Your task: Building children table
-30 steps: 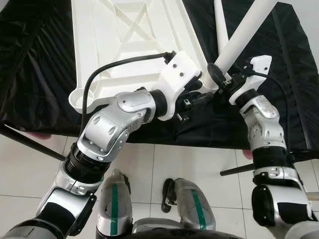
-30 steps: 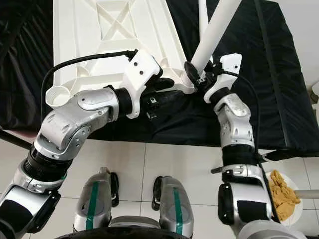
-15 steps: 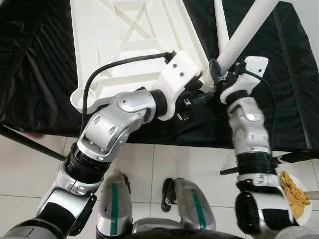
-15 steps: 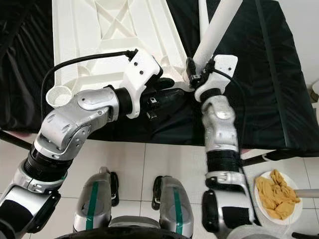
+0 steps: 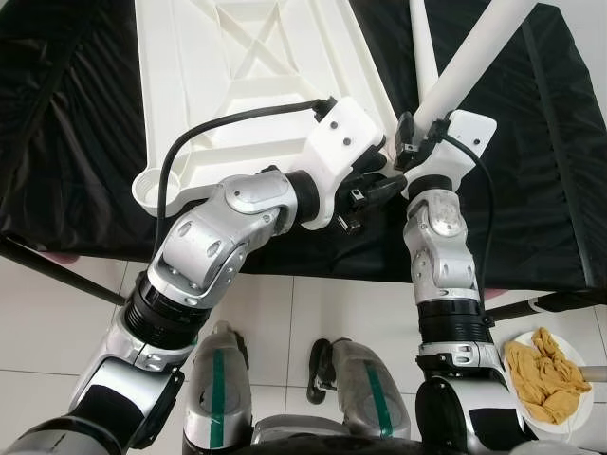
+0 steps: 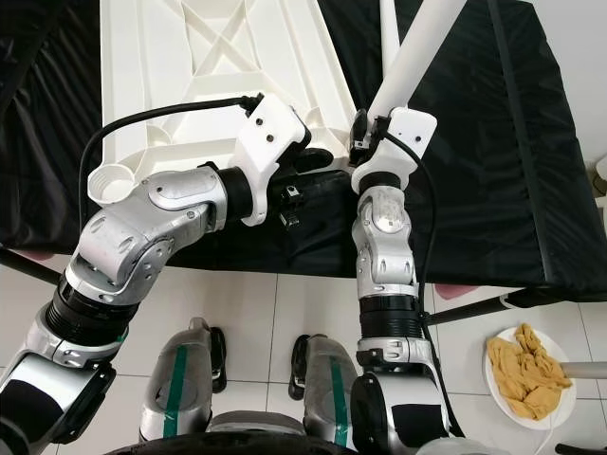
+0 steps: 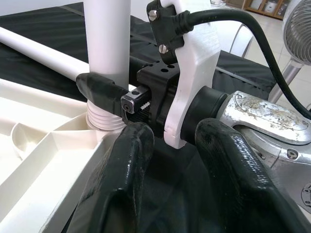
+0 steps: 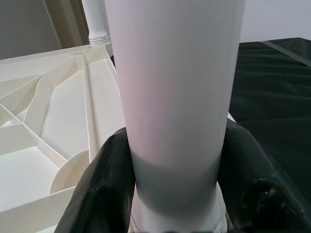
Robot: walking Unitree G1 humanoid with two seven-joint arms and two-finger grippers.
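Leg-fitting step: the right hand [image 5: 410, 152] pinches the white table leg [image 8: 175, 97] at the upturned tabletop's [image 5: 237, 76] near corner socket; left hand [image 7: 170, 165], spread, braces there. Next: twist it home.

**Our count**

We count one white tabletop [image 5: 237, 76] lying upside down, three white table legs [image 5: 469, 59] [image 5: 420, 43], one black cloth [image 5: 66, 123], two grippers [image 5: 365, 185] [image 5: 408, 142], one plate [image 5: 579, 417] and two black shoes [image 6: 302, 365] [image 6: 218, 358].
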